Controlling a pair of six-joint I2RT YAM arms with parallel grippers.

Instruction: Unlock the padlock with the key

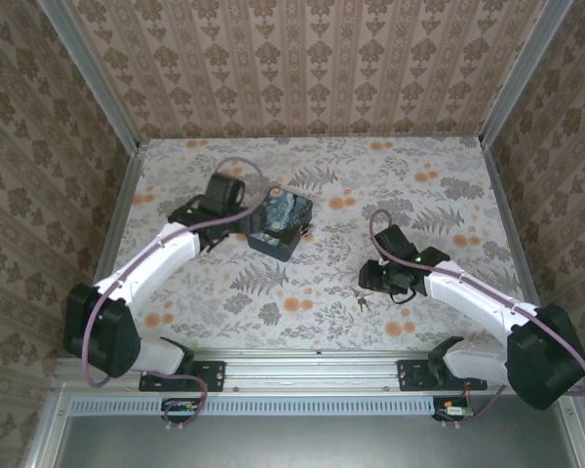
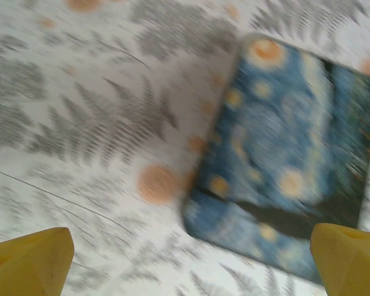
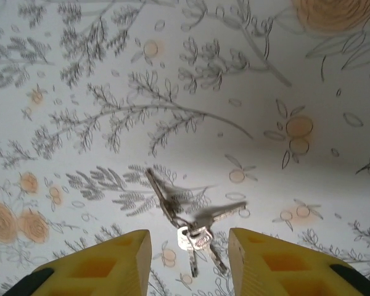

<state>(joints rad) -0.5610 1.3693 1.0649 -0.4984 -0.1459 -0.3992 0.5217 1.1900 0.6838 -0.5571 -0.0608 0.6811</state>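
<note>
Key (image 3: 191,225) lies flat on the floral surface (image 3: 80,74), bunched with others on its ring. Right hand (image 3: 188,262) hangs just above, fingers parted either side, likely lined up to pinch it. Left hand (image 2: 191,256) gapes wide over the blue tin (image 2: 290,160).

Top camera overlooks the whole worktop (image 1: 400,171). Left wrist camera faces down, close over the tin (image 2: 290,172); right wrist camera, close over the key (image 3: 191,225) right of it.

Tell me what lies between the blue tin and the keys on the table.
Only bare floral tabletop. The top view shows nothing resting on the stretch from the blue tin to the keys.
</note>
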